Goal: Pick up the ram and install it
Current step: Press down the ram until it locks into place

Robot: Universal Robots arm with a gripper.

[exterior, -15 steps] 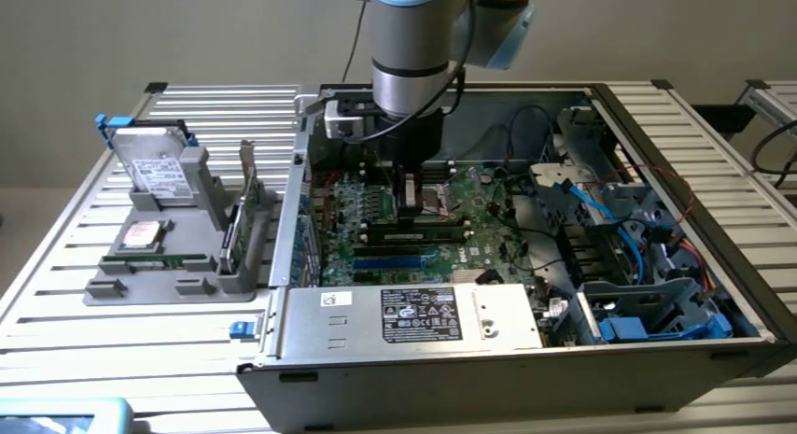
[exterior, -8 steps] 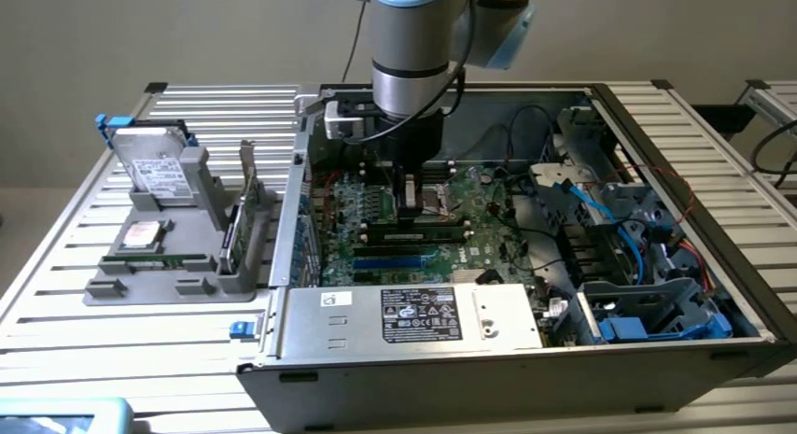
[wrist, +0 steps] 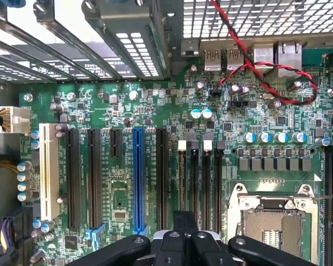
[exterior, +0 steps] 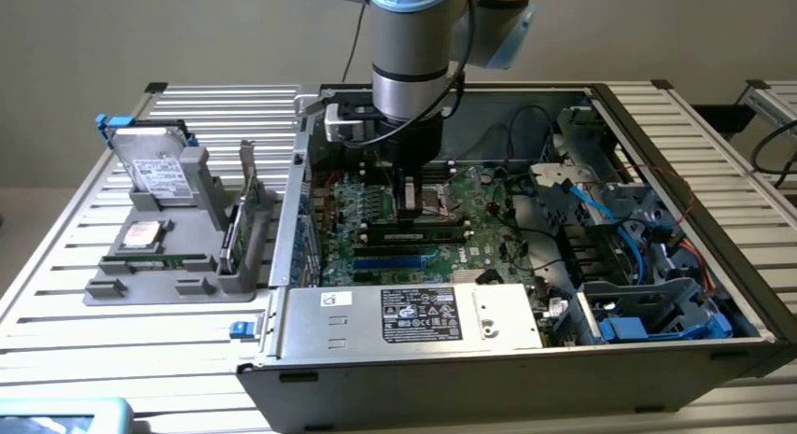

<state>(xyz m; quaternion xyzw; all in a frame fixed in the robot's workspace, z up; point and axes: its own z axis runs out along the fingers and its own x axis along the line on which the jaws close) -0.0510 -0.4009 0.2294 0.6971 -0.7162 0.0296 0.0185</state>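
The black gripper (exterior: 417, 205) hangs closed inside the open computer case (exterior: 697, 359), low over the green motherboard (exterior: 498, 219); nothing sits between its fingers. In the wrist view its dark, rounded linkages (wrist: 180, 246) sit just above four parallel memory slots (wrist: 200, 177), beside one long blue slot (wrist: 138, 183) and several black ones. A ram (exterior: 417, 235), a long, narrow green stick, lies seated in a slot directly below the gripper. Outside the case, a grey plastic holder (exterior: 168, 285) rests on the slatted metal worktop (exterior: 75, 341), carrying a hard drive (exterior: 156, 168) and another green stick (exterior: 156, 262).
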